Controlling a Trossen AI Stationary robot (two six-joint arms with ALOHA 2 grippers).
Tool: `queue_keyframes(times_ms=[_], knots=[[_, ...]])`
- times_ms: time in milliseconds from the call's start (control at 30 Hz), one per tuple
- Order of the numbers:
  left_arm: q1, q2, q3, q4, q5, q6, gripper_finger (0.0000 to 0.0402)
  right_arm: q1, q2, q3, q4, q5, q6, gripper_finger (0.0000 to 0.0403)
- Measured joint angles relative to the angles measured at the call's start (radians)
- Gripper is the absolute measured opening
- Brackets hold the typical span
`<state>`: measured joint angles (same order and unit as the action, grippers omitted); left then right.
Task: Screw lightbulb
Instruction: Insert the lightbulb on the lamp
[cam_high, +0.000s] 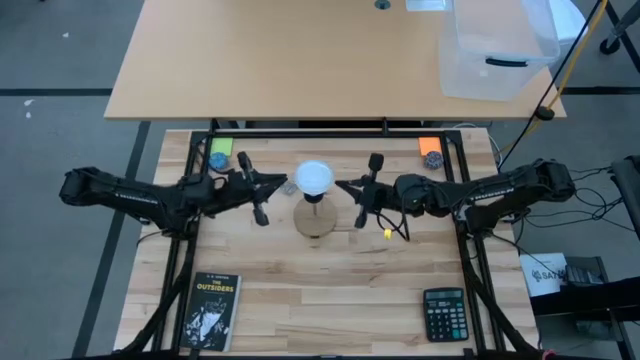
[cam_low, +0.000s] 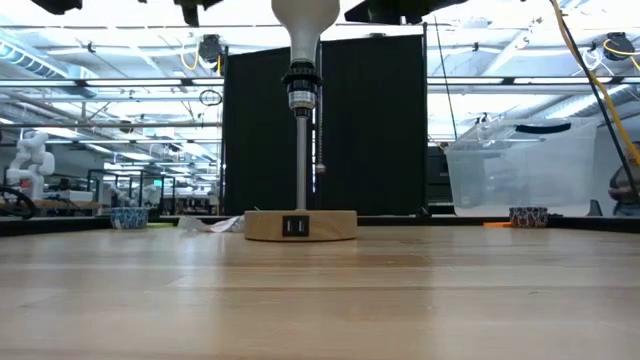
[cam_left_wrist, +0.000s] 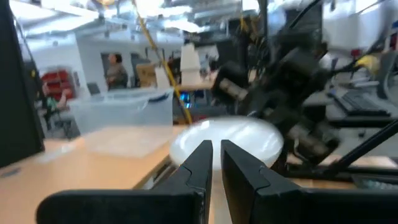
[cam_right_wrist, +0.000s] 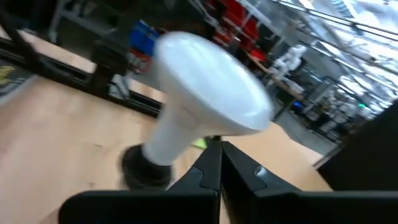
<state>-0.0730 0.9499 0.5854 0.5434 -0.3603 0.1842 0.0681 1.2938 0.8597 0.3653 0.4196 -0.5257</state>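
The white lightbulb (cam_high: 313, 178) stands upright with its grey base in the black socket (cam_low: 300, 85) of a stand. The stand has a thin pole on a round wooden foot (cam_high: 316, 220). My left gripper (cam_high: 287, 185) comes level from the table's left, its fingers shut to a thin slit, with the tips (cam_left_wrist: 214, 149) at the globe (cam_left_wrist: 249, 140). My right gripper (cam_high: 341, 186) comes level from the right. It is shut, with its tips (cam_right_wrist: 214, 149) just under the globe where it narrows to the neck (cam_right_wrist: 180, 134). My left gripper has its fingertips right at the left side of the bulb's globe; I cannot tell whether they touch it. My right gripper has its shut fingertips against or just short of the underside of the globe (cam_right_wrist: 211, 127); I cannot tell whether they touch.
A book (cam_high: 208, 310) lies at the near left and a calculator (cam_high: 443, 313) at the near right. Small green (cam_high: 220, 152) and orange (cam_high: 430, 148) items sit at the far corners. A clear plastic bin (cam_high: 495, 50) stands on the table behind.
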Motion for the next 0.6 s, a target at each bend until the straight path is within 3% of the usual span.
queue_keyframes(times_ms=[433,600], knots=[[-0.001,0.083,0.000,0.054,0.053,0.001,0.0036,-0.051,-0.001,0.000,0.092,-0.007,-0.037,0.0000],[0.033,0.092,0.000,0.054,0.055,-0.022,0.0036,-0.049,-0.002,0.000,0.095,-0.064,-0.038,0.0000]])
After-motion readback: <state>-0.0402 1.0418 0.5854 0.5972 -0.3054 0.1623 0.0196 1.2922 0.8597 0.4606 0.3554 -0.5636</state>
